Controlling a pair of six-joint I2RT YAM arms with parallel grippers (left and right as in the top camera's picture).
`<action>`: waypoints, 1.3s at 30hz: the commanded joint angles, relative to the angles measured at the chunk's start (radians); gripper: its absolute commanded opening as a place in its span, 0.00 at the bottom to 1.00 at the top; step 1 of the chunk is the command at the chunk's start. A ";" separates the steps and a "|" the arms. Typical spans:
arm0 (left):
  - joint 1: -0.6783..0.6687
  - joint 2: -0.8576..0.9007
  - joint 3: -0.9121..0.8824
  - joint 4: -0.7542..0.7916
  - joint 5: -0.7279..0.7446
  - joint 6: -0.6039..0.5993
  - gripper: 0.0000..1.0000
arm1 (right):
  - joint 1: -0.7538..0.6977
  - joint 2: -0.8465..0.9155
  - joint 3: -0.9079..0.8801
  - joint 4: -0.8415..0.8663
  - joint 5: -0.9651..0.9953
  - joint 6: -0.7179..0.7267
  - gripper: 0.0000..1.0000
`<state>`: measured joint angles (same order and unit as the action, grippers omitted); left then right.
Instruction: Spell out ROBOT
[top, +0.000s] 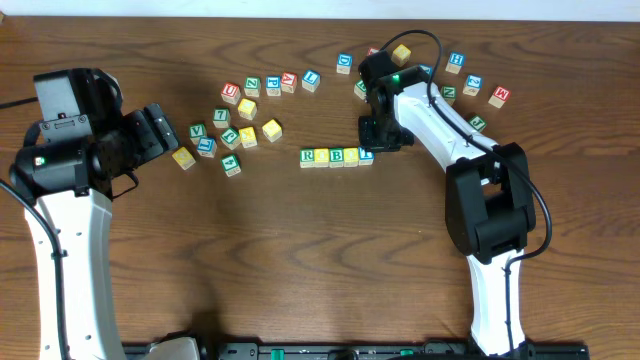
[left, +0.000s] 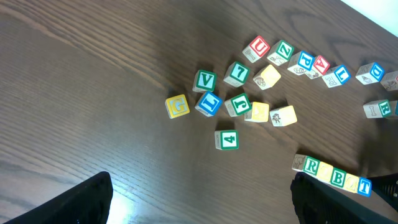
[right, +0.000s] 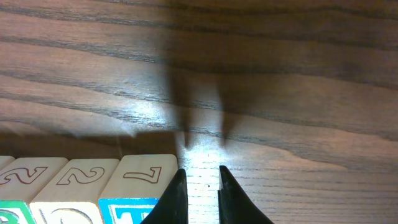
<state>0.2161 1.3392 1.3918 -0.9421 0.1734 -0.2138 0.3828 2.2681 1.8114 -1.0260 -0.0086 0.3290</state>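
Cubes (top: 337, 156) touch in a row reading ROBOT; right gripper (right: 201, 173), nearly closed and empty, flanks T cube (right: 140, 180), likely snugging it; left gripper (top: 163, 130) waits wide open, empty.

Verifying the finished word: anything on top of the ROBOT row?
Nothing: all five tops of the ROBOT row show. The right gripper stands beside the T cube, masking its outer side overhead.

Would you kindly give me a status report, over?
Left pincer open, empty. Right pincer shut, empty, beside the T block. Five-block row complete. Spare blocks lie apart, none in the way.
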 joint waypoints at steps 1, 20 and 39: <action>0.003 0.006 0.006 -0.003 -0.010 -0.012 0.91 | -0.003 0.008 -0.001 0.002 -0.001 0.007 0.12; 0.003 0.006 0.006 -0.003 -0.010 -0.012 0.91 | 0.023 0.008 0.023 0.143 -0.021 0.034 0.13; 0.003 0.006 0.006 -0.003 -0.010 -0.012 0.90 | 0.039 0.008 0.023 0.091 -0.021 0.051 0.12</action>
<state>0.2161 1.3392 1.3918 -0.9421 0.1734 -0.2138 0.4118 2.2681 1.8137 -0.9276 -0.0292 0.3641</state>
